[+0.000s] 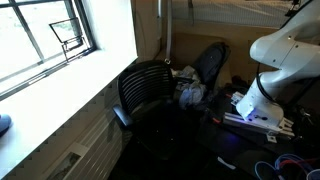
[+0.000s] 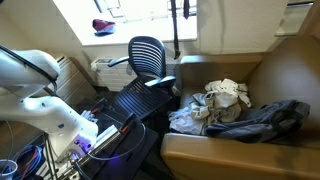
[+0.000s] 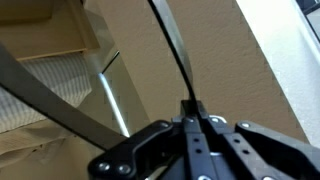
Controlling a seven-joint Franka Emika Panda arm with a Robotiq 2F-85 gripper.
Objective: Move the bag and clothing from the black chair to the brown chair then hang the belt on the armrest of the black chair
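Belt (image 3: 172,45) is pinched between the gripper's (image 3: 192,110) closed fingers; clothing (image 2: 225,98) and bag (image 2: 265,120) lie on the brown chair (image 2: 290,70).

Chairs: 2 in total, i.e. 1 black chair (image 2: 148,55) and 1 brown chair (image 2: 285,75). Also 1 robot arm (image 2: 28,72) w/ 1 gripper (image 3: 195,110). Clothing: 1 light pile (image 2: 222,97), single items I cannot count. Bags: 1 dark bag (image 2: 262,120). In wrist view 1 dark strap (image 3: 172,45). Windows: 1 window (image 1: 40,35) in an exterior view.
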